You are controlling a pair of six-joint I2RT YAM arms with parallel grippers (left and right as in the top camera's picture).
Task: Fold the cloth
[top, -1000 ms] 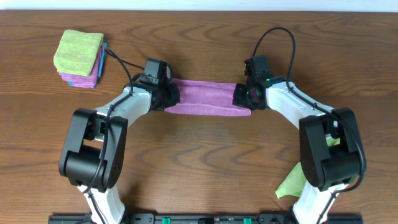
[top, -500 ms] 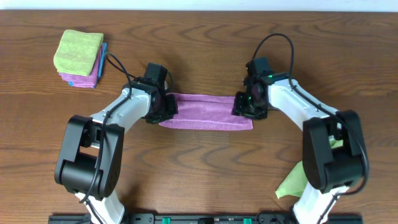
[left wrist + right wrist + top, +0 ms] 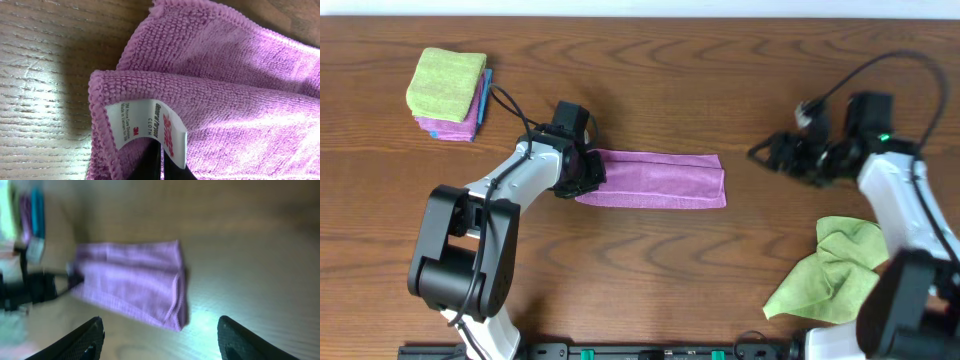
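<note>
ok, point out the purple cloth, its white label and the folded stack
purple cloth (image 3: 655, 180), overhead, middle of the folded strip
white label (image 3: 150, 125), left wrist, its printed face
folded stack (image 3: 447, 82), overhead, green cloth on top

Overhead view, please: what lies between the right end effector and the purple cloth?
Only bare table lies between the right end effector and the cloth; the overhead and right wrist views both show it.
</note>
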